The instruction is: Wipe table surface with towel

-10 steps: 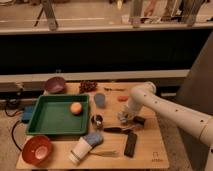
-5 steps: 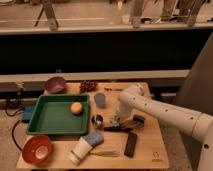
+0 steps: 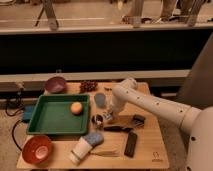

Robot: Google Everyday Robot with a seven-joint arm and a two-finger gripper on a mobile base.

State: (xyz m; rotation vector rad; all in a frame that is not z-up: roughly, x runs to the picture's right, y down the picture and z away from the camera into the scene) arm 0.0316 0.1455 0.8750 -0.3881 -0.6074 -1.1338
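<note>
The light tan table surface (image 3: 148,136) fills the lower half of the camera view. My white arm reaches in from the right, and its gripper (image 3: 101,119) is low over the tabletop, just right of the green tray (image 3: 52,117) and in front of a small blue-grey cup (image 3: 100,99). A crumpled blue-grey cloth (image 3: 93,138), which looks like the towel, lies on the table in front of the gripper and apart from it, next to a white cup (image 3: 79,150) on its side.
An orange (image 3: 76,108) sits in the tray. A purple bowl (image 3: 55,84) and dark grapes (image 3: 89,86) are at the back, and a red bowl (image 3: 37,148) is at front left. A black remote (image 3: 130,143), a dark object (image 3: 137,120) and a utensil (image 3: 107,153) lie at front right.
The arm has swung left across the table. The gripper moved from the middle right to beside the tray's right edge, and is still moving.
</note>
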